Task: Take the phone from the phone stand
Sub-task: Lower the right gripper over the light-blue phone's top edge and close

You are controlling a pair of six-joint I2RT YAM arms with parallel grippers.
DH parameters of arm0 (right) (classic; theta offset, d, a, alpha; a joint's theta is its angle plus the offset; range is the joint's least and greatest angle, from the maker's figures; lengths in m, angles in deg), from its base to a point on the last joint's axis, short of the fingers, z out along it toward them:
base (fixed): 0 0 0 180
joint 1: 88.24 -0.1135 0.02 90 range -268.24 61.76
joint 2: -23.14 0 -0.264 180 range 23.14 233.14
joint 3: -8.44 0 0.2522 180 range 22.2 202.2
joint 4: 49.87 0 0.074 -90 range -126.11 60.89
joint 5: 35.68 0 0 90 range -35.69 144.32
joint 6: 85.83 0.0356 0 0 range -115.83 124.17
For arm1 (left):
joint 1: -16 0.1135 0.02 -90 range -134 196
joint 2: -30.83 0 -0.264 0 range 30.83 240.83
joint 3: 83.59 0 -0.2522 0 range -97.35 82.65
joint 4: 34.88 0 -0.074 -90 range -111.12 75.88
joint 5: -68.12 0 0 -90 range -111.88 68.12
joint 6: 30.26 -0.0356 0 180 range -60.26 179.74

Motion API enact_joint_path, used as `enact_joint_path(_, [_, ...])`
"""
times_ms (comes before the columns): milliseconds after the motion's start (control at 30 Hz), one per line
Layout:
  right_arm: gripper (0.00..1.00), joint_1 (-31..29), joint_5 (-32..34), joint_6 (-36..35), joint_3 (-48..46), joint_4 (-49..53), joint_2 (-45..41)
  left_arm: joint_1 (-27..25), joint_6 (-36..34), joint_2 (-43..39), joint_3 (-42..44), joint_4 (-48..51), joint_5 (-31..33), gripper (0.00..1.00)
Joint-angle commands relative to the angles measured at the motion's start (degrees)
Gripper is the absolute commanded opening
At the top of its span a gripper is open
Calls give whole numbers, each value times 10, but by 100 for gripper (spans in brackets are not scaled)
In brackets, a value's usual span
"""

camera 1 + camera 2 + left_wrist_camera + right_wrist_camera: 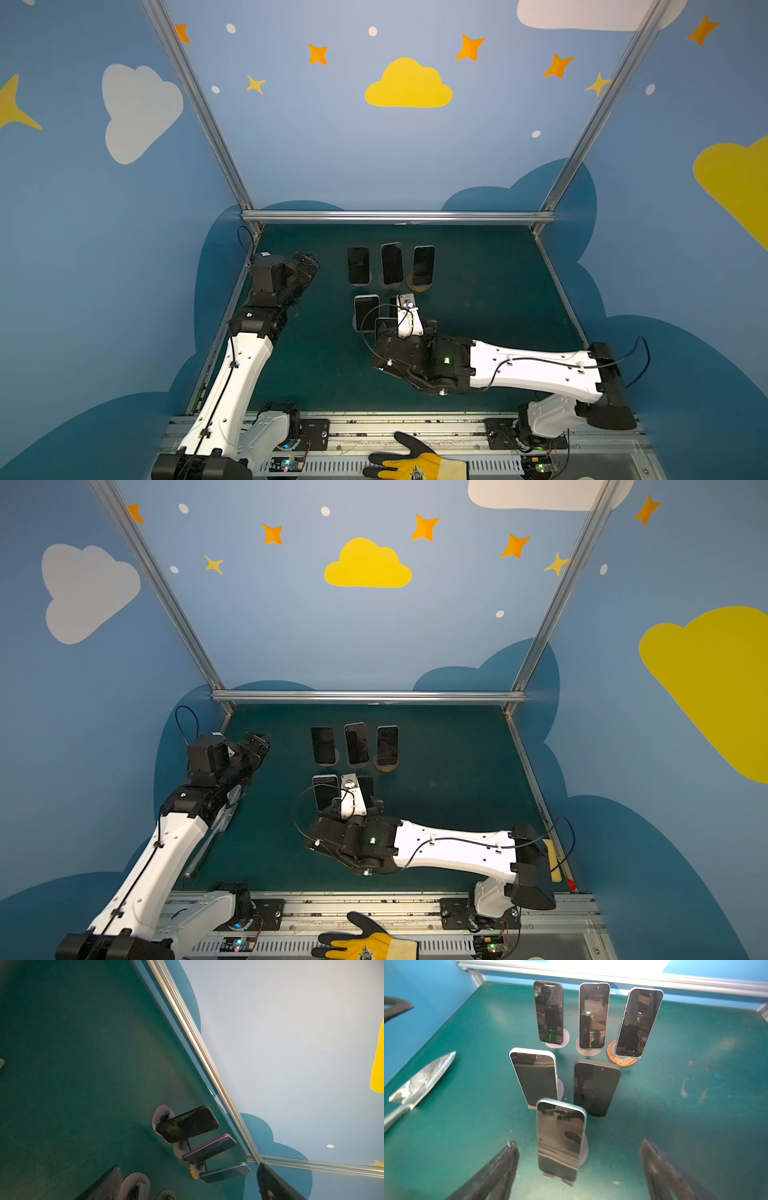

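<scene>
between the spread fingers [497, 1167] of the right tool [578, 1144]: the phone [560, 1138], leaning back on its phone stand [585, 1153], untouched on either side. wide open, gripping nothing. not yet lifted off. just beyond the tool, close behind that stand: a white-edged phone [535, 1078] and a dark phone [596, 1086] on stands of their own. likely to go wrong if closed off-centre: would shove the phone sideways off its ledge, or drag the stand, probably light, across the desk [695, 1105]. could also tip it into those neighbours if pulled along rather than up. well apart from the right tool, the left tool [307, 262]: open too, empty.
</scene>
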Motion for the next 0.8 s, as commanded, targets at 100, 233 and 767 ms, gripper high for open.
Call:
enact_joint_path(100, [92, -1, 44, 52, 74, 81, 43, 22, 20, 6, 5, -17, -37, 100])
enact_joint_path(233, [92, 4, 23, 50, 76, 71, 54, 27, 28, 6, 12, -27, -45, 100])
enact_joint_path(767, [94, 56, -133, 11, 56, -11, 61, 40, 45, 16, 19, -46, -87, 100])
